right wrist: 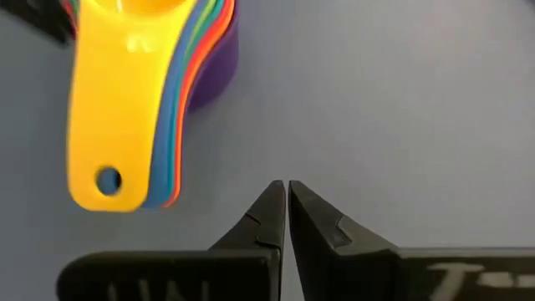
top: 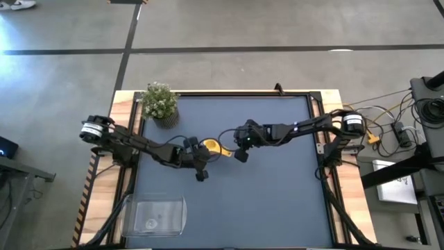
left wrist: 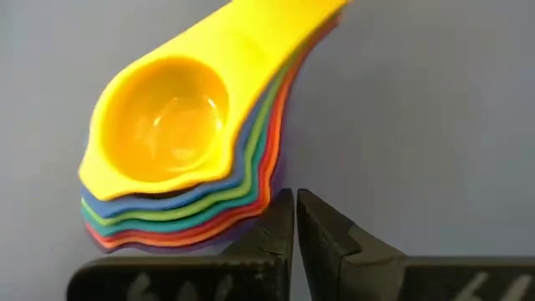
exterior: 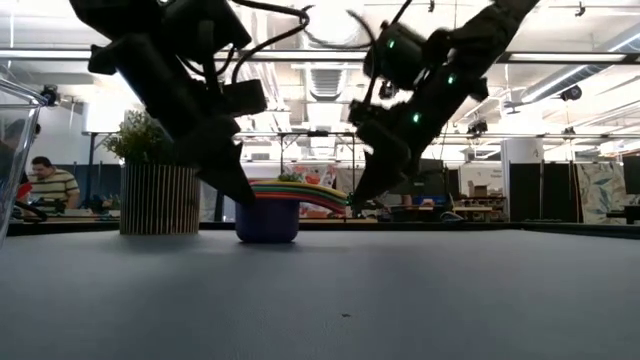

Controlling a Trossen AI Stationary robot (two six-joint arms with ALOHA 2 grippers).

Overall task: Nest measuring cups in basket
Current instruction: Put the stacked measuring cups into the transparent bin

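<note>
1. At the centre of the high view, slightly left, the measuring cups (top: 211, 146) sit nested in one stack on the dark table (top: 277, 201), yellow on top, with blue, green, orange, red and purple beneath.
2. In the lower left of the high view, the clear basket (top: 161, 214) lies on the table, well apart from the stack.
3. The left gripper (left wrist: 294, 219) is just beside the stack's bowl end, fingers pressed together, grasping nothing.
4. The right gripper (right wrist: 286, 207) is near the handle end, fingers clenched on nothing.
5. In the low view, both arms slant down to either side of the stack.
6. A potted plant (top: 160, 103) stands at the table's upper left corner.
7. A person (exterior: 48, 187) sits at the low view's far left.
</note>
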